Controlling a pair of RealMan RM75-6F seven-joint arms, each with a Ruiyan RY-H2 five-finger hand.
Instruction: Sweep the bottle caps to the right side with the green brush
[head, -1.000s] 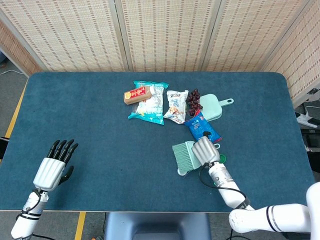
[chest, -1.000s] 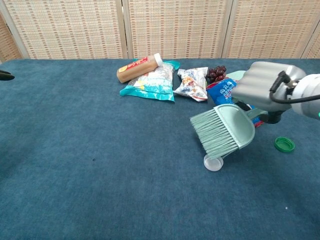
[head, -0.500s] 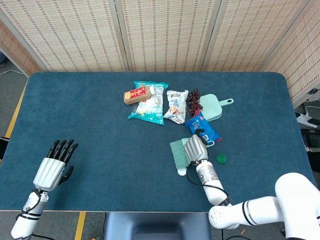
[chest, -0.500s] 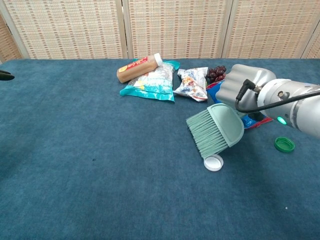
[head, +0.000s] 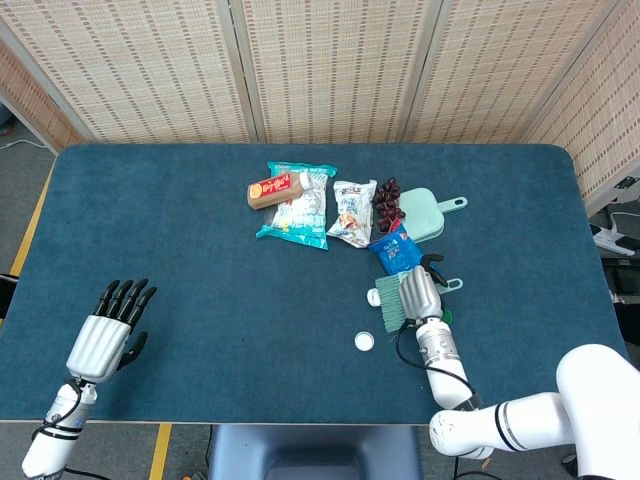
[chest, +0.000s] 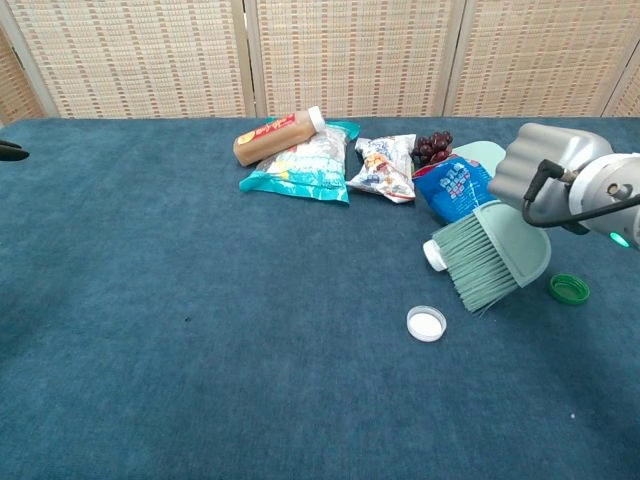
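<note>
The green brush (chest: 495, 258), clamped in the right hand's (chest: 540, 170) fingers at centre right, has swung rightward off the white cap (chest: 426, 323), leaving it unswept at lower centre; a green cap (chest: 568, 288) lies right. Left hand (head: 105, 335) rests, fingers apart.

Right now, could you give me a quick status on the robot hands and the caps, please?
Right robot hand grips green brush. Left robot hand open, idle. White cap left of bristles; green cap to the right.
</note>
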